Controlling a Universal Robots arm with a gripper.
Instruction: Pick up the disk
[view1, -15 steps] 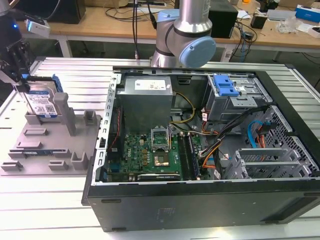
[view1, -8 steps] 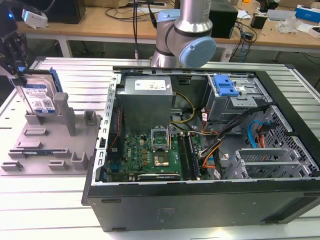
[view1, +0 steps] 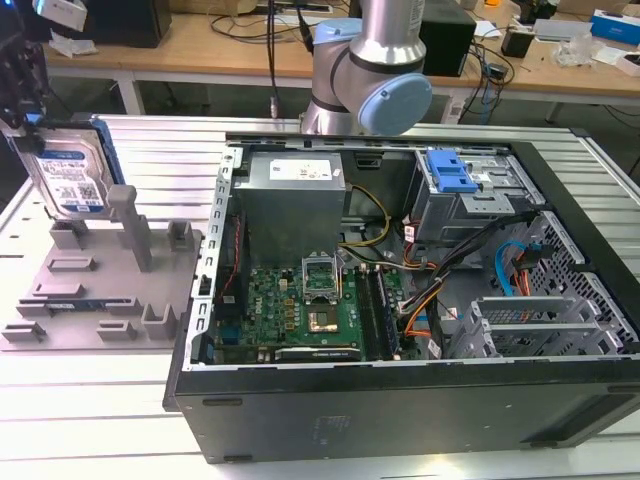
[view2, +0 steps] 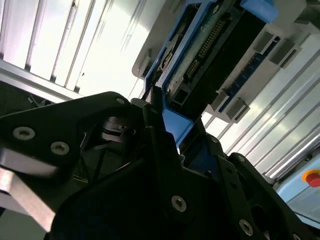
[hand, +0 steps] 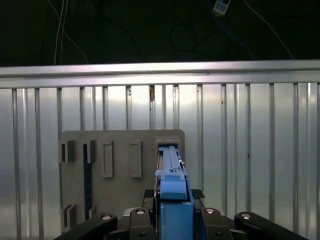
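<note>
Work surface: a silvery ribbed aluminium table (view1: 120, 420) of long parallel slats, running across the whole lower part of the exterior view. Also seen as bright ridged slats in the first wrist view (hand: 250, 150).

Directly on it, at the left of the exterior view: a flat grey plastic fixture tray with upright posts (view1: 100, 290).

Just beside the tray, centre to right: a large black metal computer case, lying open-side up (view1: 400, 410).
</note>
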